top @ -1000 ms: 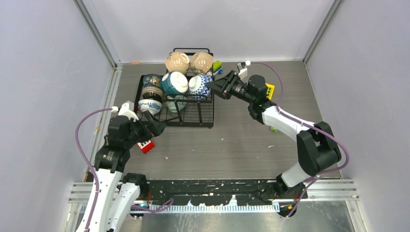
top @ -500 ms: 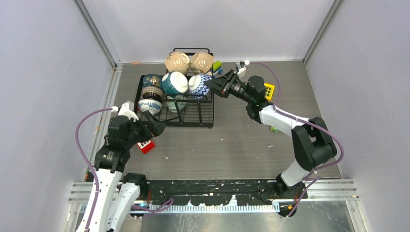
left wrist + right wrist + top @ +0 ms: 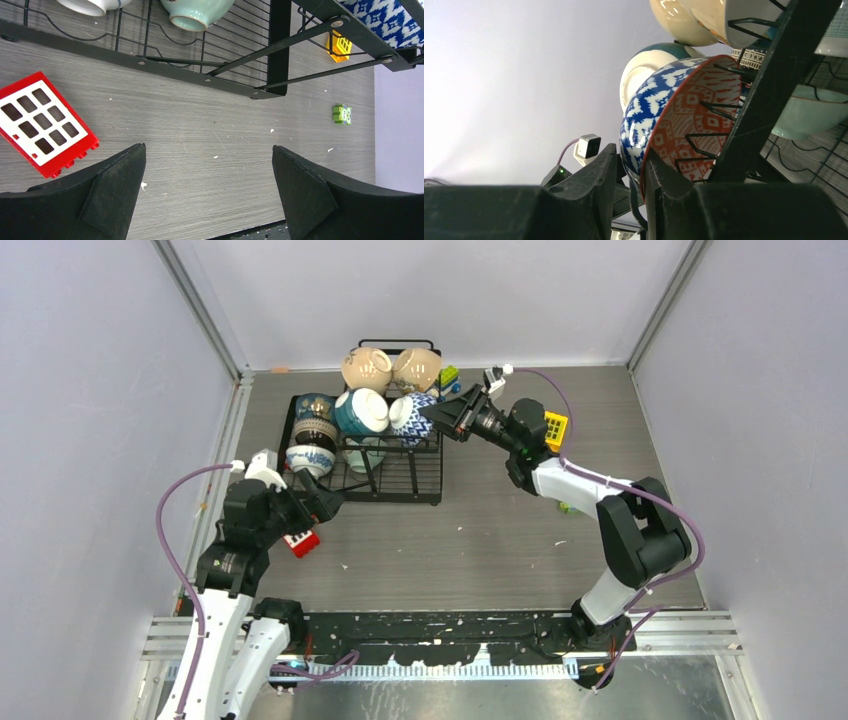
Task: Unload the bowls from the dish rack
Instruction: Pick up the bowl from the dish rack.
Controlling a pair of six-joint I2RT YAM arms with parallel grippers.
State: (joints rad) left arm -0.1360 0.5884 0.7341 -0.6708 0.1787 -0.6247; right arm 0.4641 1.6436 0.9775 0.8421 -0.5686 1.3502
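Note:
The black wire dish rack (image 3: 400,485) (image 3: 769,80) (image 3: 280,50) holds several bowls: two cream ones (image 3: 365,368) on the raised back, a teal one (image 3: 360,410), a stack at the left (image 3: 315,430), and a blue-and-white bowl (image 3: 412,417) (image 3: 644,110) with a red-patterned inside. My right gripper (image 3: 432,412) (image 3: 630,150) straddles that bowl's rim, one finger outside and one inside, with a thin gap still showing on the outer side. My left gripper (image 3: 325,502) (image 3: 207,147) stands wide open over bare table by the rack's front left corner, holding nothing.
A red toy block (image 3: 301,542) (image 3: 42,122) lies beside the left gripper. A yellow block (image 3: 556,426) (image 3: 339,44) and a green one (image 3: 566,507) (image 3: 342,114) lie right of the rack. A pale green bowl (image 3: 197,10) sits low in the rack.
The right gripper has stayed at the blue-and-white bowl's rim and its jaws have narrowed around it. The left arm has not moved.

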